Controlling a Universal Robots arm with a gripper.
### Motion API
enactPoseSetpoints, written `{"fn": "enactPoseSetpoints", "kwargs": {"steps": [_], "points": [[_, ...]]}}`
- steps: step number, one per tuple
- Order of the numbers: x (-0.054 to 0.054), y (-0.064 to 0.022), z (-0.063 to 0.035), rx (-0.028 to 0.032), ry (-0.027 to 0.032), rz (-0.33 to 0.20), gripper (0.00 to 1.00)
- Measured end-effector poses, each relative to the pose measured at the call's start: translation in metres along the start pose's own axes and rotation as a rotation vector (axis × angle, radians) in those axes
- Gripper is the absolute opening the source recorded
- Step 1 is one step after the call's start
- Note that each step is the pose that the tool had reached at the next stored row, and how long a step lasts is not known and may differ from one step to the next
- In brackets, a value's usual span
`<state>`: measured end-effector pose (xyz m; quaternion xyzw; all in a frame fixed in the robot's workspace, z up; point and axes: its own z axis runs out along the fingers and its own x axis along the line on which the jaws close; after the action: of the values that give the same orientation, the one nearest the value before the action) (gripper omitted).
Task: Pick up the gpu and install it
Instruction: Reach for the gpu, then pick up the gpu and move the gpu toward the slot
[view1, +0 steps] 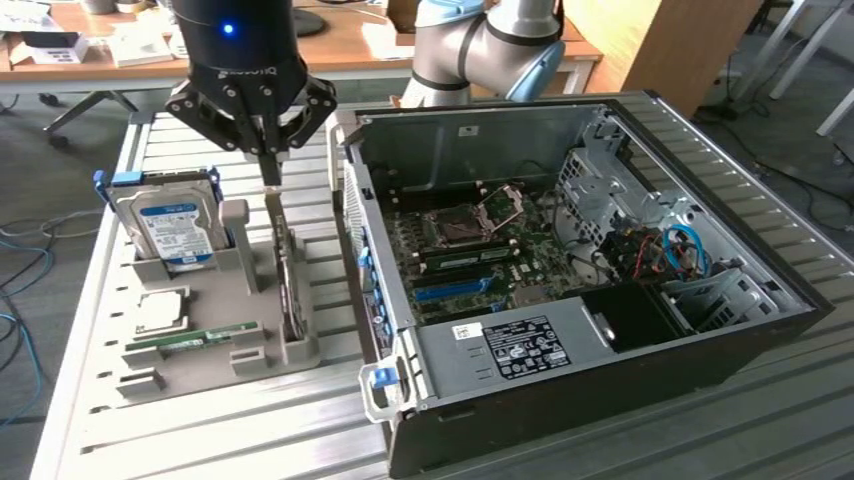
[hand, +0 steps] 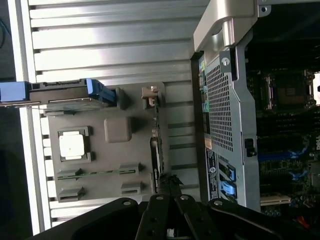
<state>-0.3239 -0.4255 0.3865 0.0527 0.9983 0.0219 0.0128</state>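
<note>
Exterior view: gripper (view1: 271, 168) shut empty just above the top edge of the gpu (view1: 288, 275). The card stood upright along the grey holder's (view1: 194, 365) edge beside the open case (view1: 747, 330). Hard drive (view1: 167, 225) stood in the far slot.
Wrist view: CPU (hand: 74, 145) and RAM stick (hand: 95, 172) lay in holder pockets.

one gpu (view1: 288, 280), one hard drive (view1: 171, 225), one CPU (view1: 158, 310)

Exterior view high, oblique on case (view1: 601, 410); wrist view straight down; fixture (view1: 200, 366) shared.
</note>
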Motion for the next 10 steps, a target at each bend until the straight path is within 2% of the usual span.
{"fn": "enactPoseSetpoints", "kwargs": {"steps": [10], "points": [[0.0006, -0.0001, 0.0, 0.0, 0.0, 0.0, 0.11]]}}
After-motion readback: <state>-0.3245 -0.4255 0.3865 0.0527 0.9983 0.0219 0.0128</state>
